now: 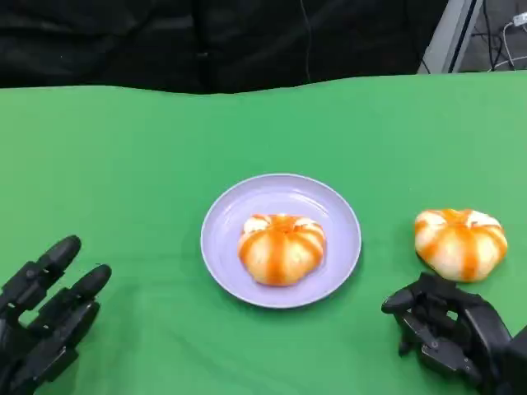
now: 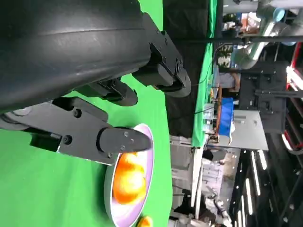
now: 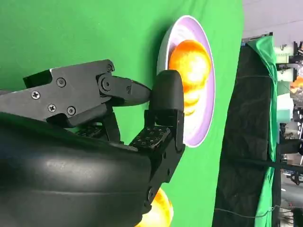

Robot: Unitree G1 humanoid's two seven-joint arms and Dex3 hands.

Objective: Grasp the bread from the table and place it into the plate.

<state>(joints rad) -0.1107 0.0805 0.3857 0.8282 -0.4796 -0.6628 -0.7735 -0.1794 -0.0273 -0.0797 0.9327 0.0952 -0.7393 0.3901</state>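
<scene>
The loose bread (image 1: 460,242) lies just beyond the right hand (image 1: 449,333), whose empty fingers curl inward. The left hand (image 1: 45,325), fingers apart, sits well away, past the plate (image 1: 226,210).

A green cloth covers the desk (image 1: 148,164). Behind its far edge hangs a black curtain (image 1: 206,37), with a grey metal post (image 1: 449,37) and loose cables (image 1: 502,41) at one corner.
</scene>
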